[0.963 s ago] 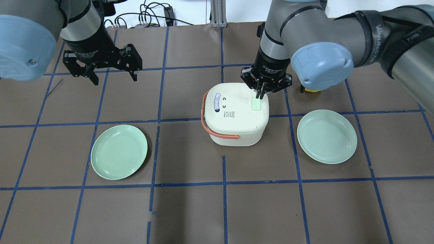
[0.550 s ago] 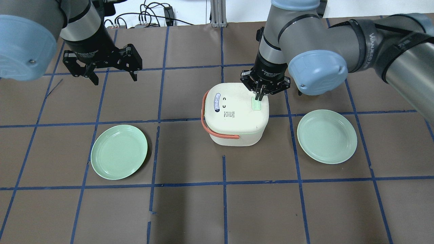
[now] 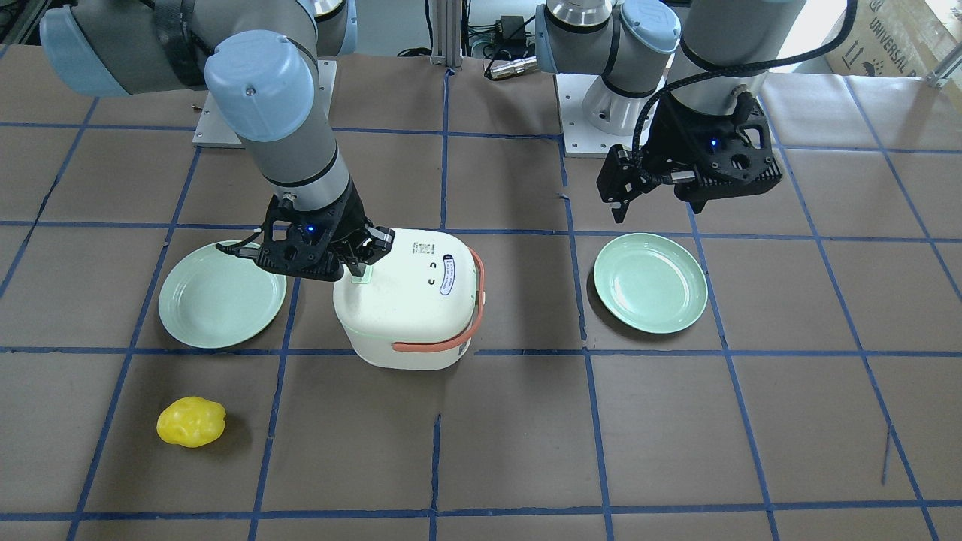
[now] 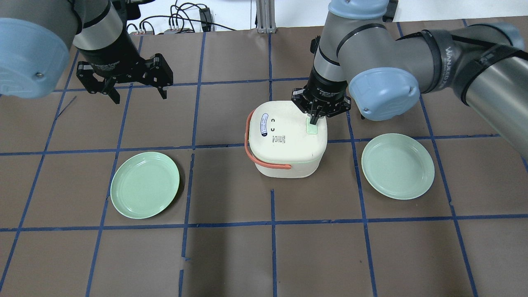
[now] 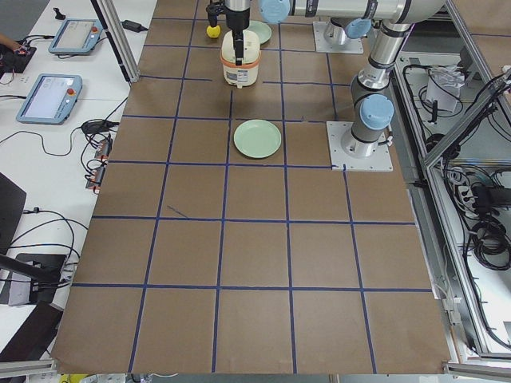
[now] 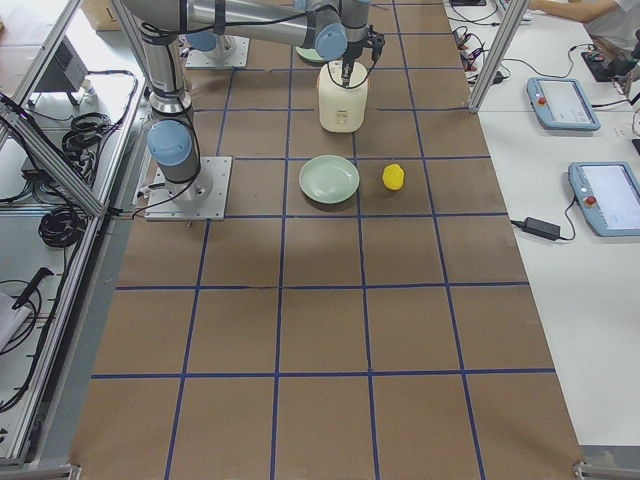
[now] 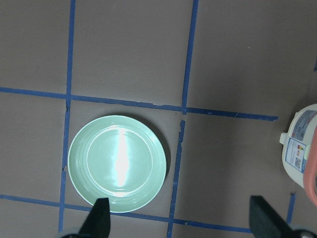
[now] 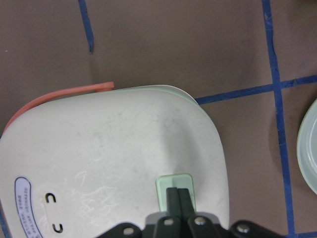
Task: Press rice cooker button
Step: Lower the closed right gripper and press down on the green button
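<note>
The white rice cooker (image 4: 284,140) with an orange handle stands mid-table. A pale green button (image 4: 312,128) sits on its lid near the right edge. My right gripper (image 4: 313,120) is shut, pointing down, with its fingertips touching the far part of the button. The right wrist view shows the closed fingertips (image 8: 178,194) on the button (image 8: 166,191). The front view shows the same contact at the button (image 3: 362,279). My left gripper (image 4: 138,95) is open and empty, hovering over the table's far left, away from the cooker.
One green plate (image 4: 145,184) lies left of the cooker and another (image 4: 397,166) lies to its right. A yellow lumpy object (image 3: 191,421) lies beyond the right plate, hidden by my right arm in the overhead view. Blue tape lines grid the brown table.
My right gripper has shifted slightly left and down, from the button's far edge onto the button. The right elbow swung left. The left arm has not moved.
</note>
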You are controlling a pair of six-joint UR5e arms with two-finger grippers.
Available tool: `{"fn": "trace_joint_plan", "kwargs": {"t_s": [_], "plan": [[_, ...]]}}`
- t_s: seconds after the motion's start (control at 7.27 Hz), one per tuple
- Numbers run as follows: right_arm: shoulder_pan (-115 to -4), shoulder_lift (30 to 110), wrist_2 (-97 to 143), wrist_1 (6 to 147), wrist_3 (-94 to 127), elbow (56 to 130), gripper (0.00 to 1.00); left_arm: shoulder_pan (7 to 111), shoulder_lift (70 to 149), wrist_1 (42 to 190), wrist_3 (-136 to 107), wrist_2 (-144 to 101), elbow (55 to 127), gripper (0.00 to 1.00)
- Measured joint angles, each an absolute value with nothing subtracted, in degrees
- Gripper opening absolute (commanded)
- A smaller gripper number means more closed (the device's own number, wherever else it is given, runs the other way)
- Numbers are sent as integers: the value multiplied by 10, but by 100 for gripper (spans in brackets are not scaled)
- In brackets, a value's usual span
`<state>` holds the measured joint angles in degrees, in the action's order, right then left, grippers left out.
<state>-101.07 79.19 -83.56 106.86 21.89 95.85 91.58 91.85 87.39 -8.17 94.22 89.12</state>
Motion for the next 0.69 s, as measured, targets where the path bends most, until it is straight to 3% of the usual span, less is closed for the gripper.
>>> {"fn": "trace_joint_plan", "kwargs": {"t_s": [0.69], "plan": [[-1011, 784, -833, 1070, 220, 959, 13, 916, 918, 874, -82, 942, 891, 100]]}}
